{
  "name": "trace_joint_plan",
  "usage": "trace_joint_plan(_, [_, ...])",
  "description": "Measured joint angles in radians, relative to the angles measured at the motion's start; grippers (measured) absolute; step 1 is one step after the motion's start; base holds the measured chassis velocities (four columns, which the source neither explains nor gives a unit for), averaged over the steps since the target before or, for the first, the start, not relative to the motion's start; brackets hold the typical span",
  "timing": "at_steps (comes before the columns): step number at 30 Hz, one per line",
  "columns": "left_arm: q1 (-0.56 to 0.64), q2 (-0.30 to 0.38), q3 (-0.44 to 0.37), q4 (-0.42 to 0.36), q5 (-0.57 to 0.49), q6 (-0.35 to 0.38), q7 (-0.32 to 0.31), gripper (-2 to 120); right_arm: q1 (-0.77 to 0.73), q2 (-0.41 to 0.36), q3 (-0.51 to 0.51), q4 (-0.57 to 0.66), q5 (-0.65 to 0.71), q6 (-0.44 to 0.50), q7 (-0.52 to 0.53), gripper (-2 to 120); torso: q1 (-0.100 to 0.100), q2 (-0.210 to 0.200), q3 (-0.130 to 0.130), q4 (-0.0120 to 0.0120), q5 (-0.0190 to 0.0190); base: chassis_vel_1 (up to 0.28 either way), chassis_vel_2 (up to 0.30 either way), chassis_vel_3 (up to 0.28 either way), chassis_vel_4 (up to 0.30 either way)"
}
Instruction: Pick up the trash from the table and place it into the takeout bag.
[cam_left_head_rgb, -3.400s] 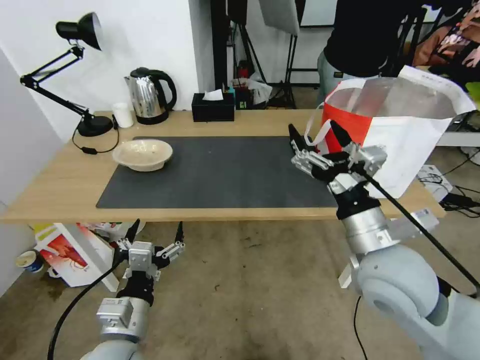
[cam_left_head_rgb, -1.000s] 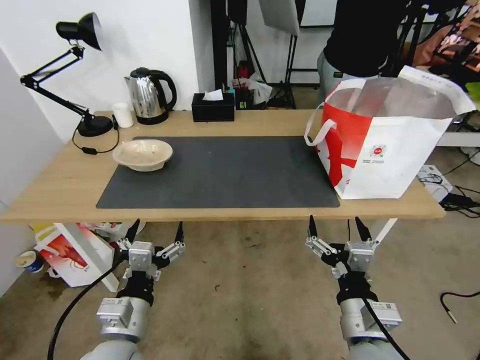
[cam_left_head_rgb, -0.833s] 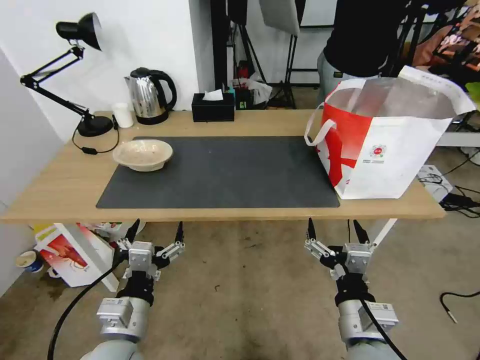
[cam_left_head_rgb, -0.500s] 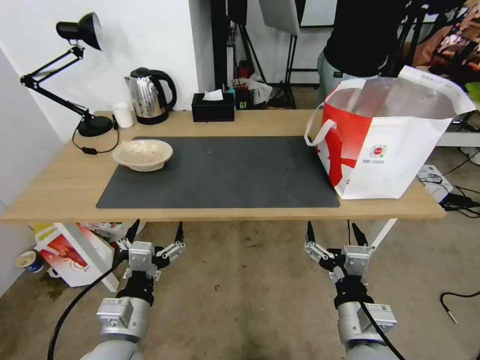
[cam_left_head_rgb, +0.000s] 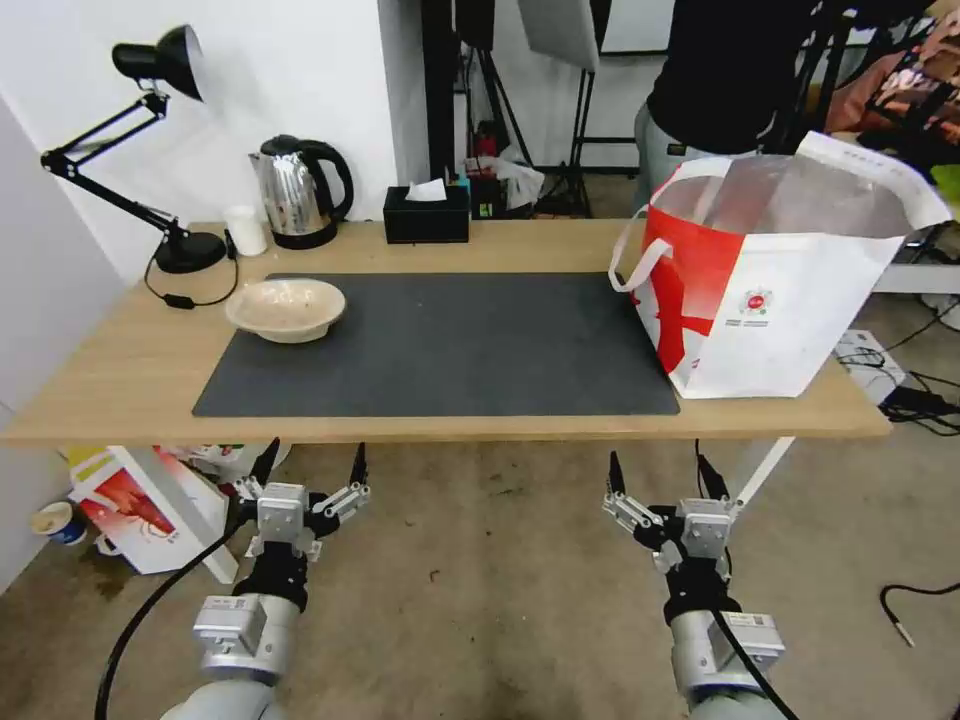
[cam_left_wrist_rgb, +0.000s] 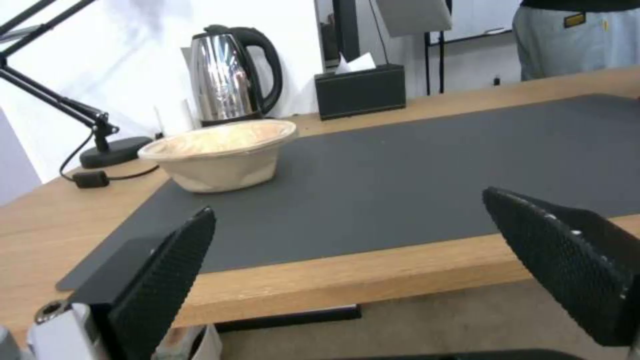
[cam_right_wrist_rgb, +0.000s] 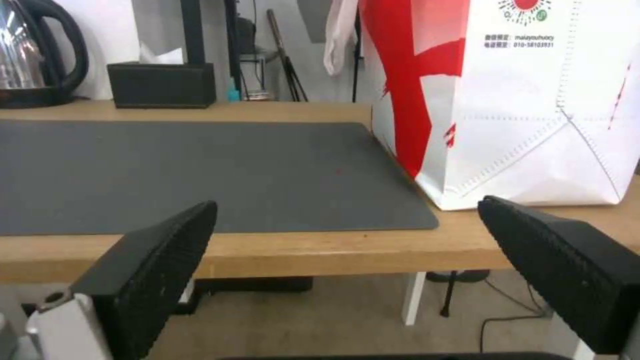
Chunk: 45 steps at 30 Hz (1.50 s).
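Head view: shallow beige bowl (cam_left_head_rgb: 286, 308) on mat's far-left corner, takeout bag (cam_left_head_rgb: 770, 270) on worktop (cam_left_head_rgb: 120, 370) right end; left hand (cam_left_head_rgb: 308, 480), right hand (cam_left_head_rgb: 660, 487) below front edge, both spread, empty.
Left wrist view: bowl probably light, thin, crushable; best pinched at rim.
Right wrist view: bag upright.

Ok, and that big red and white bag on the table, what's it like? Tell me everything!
The takeout bag is big and white with red panels and a small round red logo on its front. Inside it looks shiny and silver, like foil. Its top is wide open, and a white strap handle hangs down one side. It stands upright at the right end of the table, right beside the dark grey mat. No gripper touches it.
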Motion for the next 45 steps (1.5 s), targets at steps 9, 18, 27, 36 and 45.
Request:
trace_joint_plan(9, [0.000,0.000,0.000,0.000,0.000,0.000,0.000,100,-0.004,-0.001,-0.001,-0.007,-0.012,0.004,-0.014,100,0.000,0.000,0.000,0.0000,0.0000,0.000,0.000,0.000,0.000])
trace_joint_plan(18, [0.000,0.000,0.000,0.000,0.000,0.000,0.000,100,0.000,0.000,0.002,-0.011,-0.019,0.007,-0.018,100,0.000,0.000,0.000,0.0000,0.0000,0.000,0.000,0.000,0.000])
trace_joint_plan(27, [0.000,0.000,0.000,0.000,0.000,0.000,0.000,100,-0.001,0.003,0.002,-0.013,-0.021,0.009,-0.019,100,0.000,0.000,0.000,0.0000,0.0000,0.000,0.000,0.000,0.000])
trace_joint_plan(36, [0.000,0.000,0.000,0.000,0.000,0.000,0.000,100,-0.002,0.004,0.003,-0.013,-0.021,0.009,-0.019,100,0.000,0.000,0.000,0.0000,0.0000,0.000,0.000,0.000,0.000])
trace_joint_plan(45, [0.000,0.000,0.000,0.000,0.000,0.000,0.000,100,-0.002,0.004,0.003,-0.012,-0.021,0.009,-0.019,100,0.000,0.000,0.000,0.0000,0.0000,0.000,0.000,0.000,0.000])
